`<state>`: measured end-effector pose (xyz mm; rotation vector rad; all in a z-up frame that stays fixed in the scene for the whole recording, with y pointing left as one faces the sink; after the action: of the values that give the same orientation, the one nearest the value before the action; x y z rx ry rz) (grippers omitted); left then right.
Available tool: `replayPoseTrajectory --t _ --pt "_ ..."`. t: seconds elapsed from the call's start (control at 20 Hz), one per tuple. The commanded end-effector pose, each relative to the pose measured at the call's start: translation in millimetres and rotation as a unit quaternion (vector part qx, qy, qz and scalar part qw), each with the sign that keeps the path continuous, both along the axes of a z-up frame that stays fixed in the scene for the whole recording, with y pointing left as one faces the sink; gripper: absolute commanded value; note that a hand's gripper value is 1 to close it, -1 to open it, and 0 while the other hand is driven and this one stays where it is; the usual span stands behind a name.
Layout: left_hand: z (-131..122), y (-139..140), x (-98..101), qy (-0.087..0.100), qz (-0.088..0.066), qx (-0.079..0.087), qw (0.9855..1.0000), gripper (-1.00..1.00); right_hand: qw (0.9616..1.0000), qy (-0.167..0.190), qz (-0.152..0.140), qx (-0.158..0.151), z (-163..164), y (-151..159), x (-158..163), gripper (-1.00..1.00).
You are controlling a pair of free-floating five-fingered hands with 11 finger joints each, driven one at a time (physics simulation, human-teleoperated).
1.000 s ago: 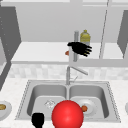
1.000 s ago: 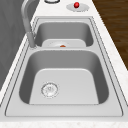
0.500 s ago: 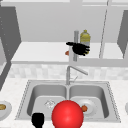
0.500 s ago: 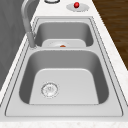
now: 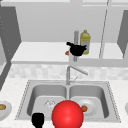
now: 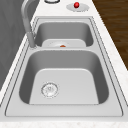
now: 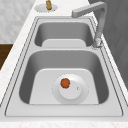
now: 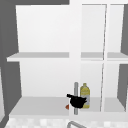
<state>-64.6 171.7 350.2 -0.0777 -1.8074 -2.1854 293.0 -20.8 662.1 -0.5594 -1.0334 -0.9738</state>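
My right hand (image 5: 77, 49) is up at the open wall cabinet, its fingers curled round a vertical grey handle (image 5: 76, 37). The upper view shows the same hand (image 8: 77, 101) on that handle (image 8: 76, 88). A yellow bottle (image 5: 85, 41) stands on the shelf just right of it. A small orange thing (image 5: 66, 53) sits just left of the hand. My left hand (image 5: 38, 119) hangs low at the sink's front edge, beside a big red ball (image 5: 67, 115). In the right basin a white plate (image 7: 75, 93) carries a small orange-red piece (image 7: 65, 83).
The faucet (image 5: 72, 72) rises behind the divider of the double sink (image 5: 25, 100), with its spout over the right basin. The left basin has a drain (image 6: 49, 89). A plate with a brown item (image 5: 2, 108) is on the left counter. A plate with a red item (image 6: 76, 5) is on the right counter.
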Motion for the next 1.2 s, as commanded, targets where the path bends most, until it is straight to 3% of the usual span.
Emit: replayPoseTrajectory --t 0.0,0.2,0.5,0.75,1.15 --pt "0.0 0.0 0.0 0.000 0.000 0.000 1.0000 0.00 1.0000 0.008 0.000 0.000 -2.7 1.5 0.1 1.00" --pt "0.0 0.0 0.0 0.000 0.000 0.000 1.0000 0.00 0.9997 -0.002 -0.026 -0.004 -3.0 10.3 -7.7 1.00" --pt "0.0 0.0 0.0 0.000 0.000 0.000 1.0000 0.00 0.9984 -0.025 -0.051 0.004 -18.7 -11.0 -21.7 1.00" --pt "0.0 0.0 0.0 0.000 0.000 0.000 1.0000 0.00 0.9987 -0.021 -0.046 0.000 -13.7 -12.8 -31.9 1.00" --pt "0.0 0.0 0.0 0.000 0.000 0.000 1.0000 0.00 0.9996 -0.025 -0.010 -0.001 -14.9 -26.7 -54.5 1.00"
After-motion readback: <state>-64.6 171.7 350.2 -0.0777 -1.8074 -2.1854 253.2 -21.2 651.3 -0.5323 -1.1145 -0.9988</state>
